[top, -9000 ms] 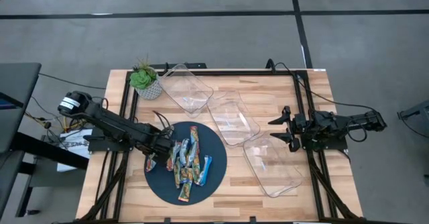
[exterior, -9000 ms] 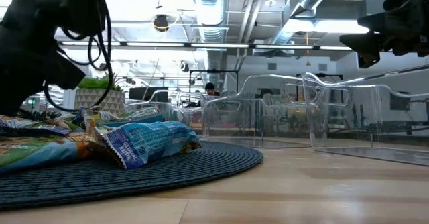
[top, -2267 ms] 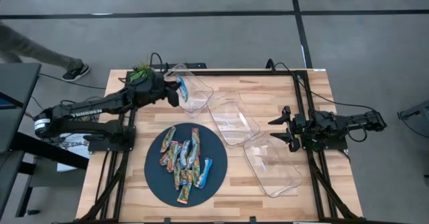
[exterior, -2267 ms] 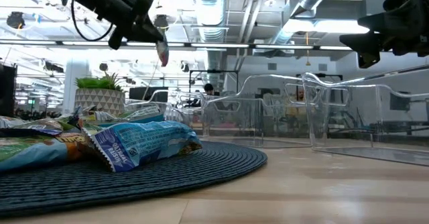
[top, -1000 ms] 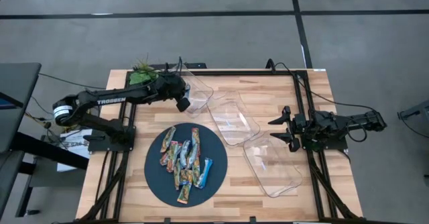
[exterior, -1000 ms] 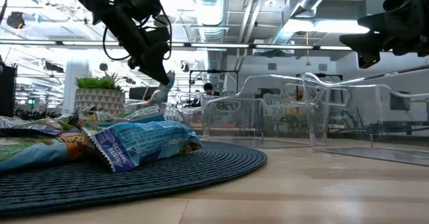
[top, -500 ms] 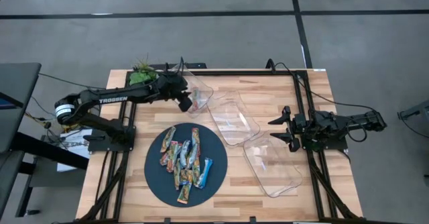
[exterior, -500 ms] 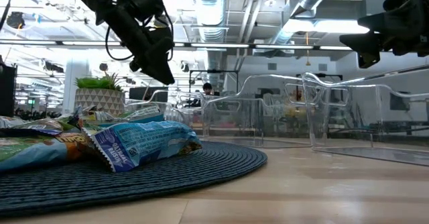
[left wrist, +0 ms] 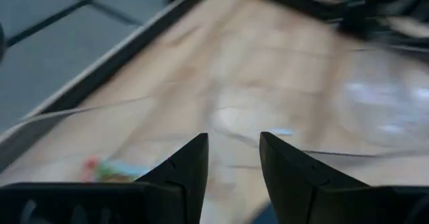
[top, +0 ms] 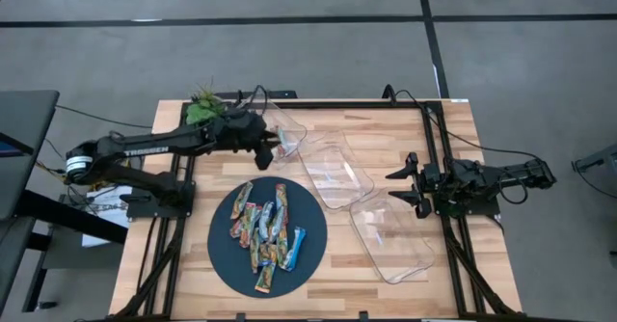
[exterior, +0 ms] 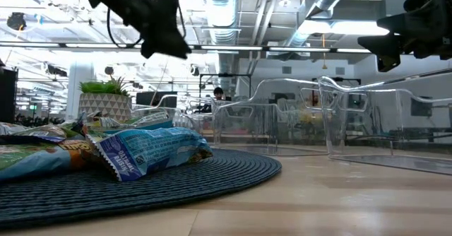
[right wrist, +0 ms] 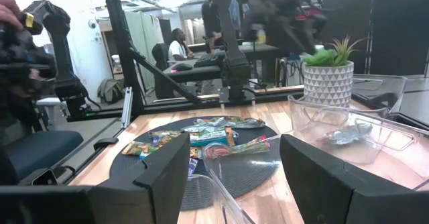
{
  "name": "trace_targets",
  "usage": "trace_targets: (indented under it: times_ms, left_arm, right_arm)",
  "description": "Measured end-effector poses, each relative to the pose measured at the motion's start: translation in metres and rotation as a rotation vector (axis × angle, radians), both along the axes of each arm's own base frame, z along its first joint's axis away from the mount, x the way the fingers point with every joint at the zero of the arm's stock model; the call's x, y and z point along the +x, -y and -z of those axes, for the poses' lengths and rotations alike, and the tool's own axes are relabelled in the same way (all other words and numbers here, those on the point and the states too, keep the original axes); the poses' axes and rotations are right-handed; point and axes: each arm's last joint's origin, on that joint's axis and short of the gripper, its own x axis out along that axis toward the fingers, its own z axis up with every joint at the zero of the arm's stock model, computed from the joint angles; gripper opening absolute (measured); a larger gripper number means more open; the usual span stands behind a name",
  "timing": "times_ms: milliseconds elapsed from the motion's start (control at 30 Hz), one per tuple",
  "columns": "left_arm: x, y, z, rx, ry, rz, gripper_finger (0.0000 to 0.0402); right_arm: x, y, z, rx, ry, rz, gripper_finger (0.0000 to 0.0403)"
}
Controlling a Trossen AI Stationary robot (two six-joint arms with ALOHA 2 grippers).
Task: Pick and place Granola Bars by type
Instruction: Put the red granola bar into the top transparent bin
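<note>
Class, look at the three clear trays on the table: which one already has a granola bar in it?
The clear tray beside the potted plant, at the far left of the row. A granola bar lies inside it, below the open left gripper; the other two trays hold nothing.

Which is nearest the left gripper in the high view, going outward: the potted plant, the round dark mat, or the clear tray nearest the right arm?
From the left gripper:
1. Potted plant, at the table's far left corner.
2. Round dark mat, front left, holding the granola bars.
3. Clear tray, beside the right gripper.
</note>
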Motion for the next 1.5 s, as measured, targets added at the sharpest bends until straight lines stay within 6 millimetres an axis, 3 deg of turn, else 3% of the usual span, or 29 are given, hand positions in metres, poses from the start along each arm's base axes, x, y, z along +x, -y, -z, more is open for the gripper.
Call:
trace_targets:
  times_ms: [367,600,733,1033,1233,1500]
  left_arm:
    - [0.002,0.059,-0.01,-0.348,0.077,0.304,0.0127]
    - [-0.003,0.096,-0.002,-0.565,-0.065,0.378,0.0127]
    - [-0.008,0.11,0.004,-0.681,-0.158,0.303,0.0127]
    - [-0.024,0.136,0.018,-0.891,-0.325,-0.062,0.0127]
    - [-0.035,0.154,0.032,-0.886,-0.449,-0.225,0.0127]
    - [-0.024,0.169,0.059,-0.801,-0.565,-0.272,0.0127]
  right_arm:
    - [0.0,0.0,0.0,0.0,0.0,0.0,0.0224]
    - [0.0,0.0,0.0,0.0,0.0,0.0,0.0224]
    - [0.0,0.0,0.0,0.0,0.0,0.0,0.0224]
    - [0.0,0.0,0.0,0.0,0.0,0.0,0.0224]
    - [0.0,0.0,0.0,0.0,0.0,0.0,0.0224]
    - [0.0,0.0,0.0,0.0,0.002,0.0,0.0224]
